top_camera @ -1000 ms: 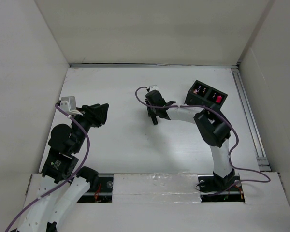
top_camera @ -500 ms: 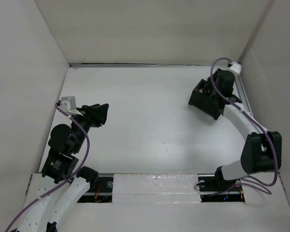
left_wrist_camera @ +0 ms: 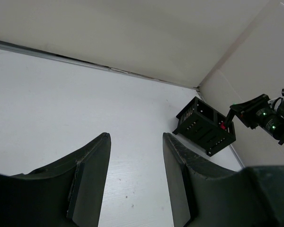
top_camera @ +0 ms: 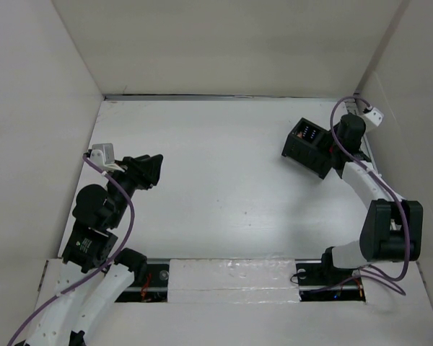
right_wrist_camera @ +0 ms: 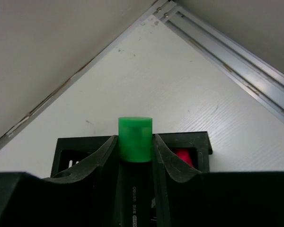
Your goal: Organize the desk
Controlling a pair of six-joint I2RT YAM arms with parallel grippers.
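One green-capped marker (right_wrist_camera: 135,184), pinched lengthwise in the right end effector (right_wrist_camera: 135,144), points at the counter's (right_wrist_camera: 180,80) black box (right_wrist_camera: 80,146), 12 o'clock.

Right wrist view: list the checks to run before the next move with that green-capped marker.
1. Marker clamped between the right tool's fingers: ok.
2. Black box standing on the desk, openings facing up: ok.
3. Marker lined up with an open compartment rather than the divider: cannot tell.
4. Room left beside the red item in the box: cannot tell.
5. Left tool empty and well away from the box: ok.
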